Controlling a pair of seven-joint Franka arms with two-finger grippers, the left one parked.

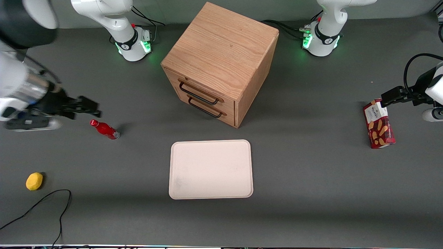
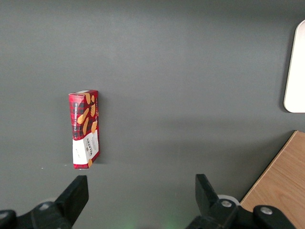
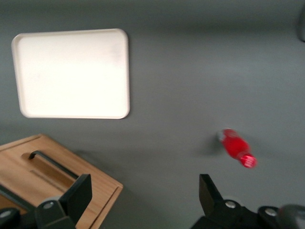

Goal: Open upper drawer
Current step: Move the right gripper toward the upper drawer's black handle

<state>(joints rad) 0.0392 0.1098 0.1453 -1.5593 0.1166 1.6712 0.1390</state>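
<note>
- Cabinet point(image 1: 221, 58) of light wood stands mid-table, its front turned toward the working arm's end; the upper drawer point(image 1: 197, 90) sits shut, with its black bar handle point(image 1: 198, 93) just above the lower drawer point(image 1: 207, 110) and that drawer's matching handle.
- Gripper point(image 1: 90, 108) hangs over the table toward the working arm's end, well apart from the cabinet, fingers spread wide with nothing between them, as the right wrist view shows.
- Wrong handle is the main risk: the two bars are alike and close together, so a slightly low approach would likely catch the lower one.
- Red bottle point(image 1: 105, 129) stands upright near the gripper; a low sweep toward the cabinet could knock it over.
- Cabinet may slide or turn if the pull is not in line with the angled drawer front, since nothing visible holds it down.
- Fingers that close short of the bar would slip off and leave the drawer shut.
- Tray point(image 1: 210, 169) lies nearer the front camera than the cabinet and seems out of the way.
</note>
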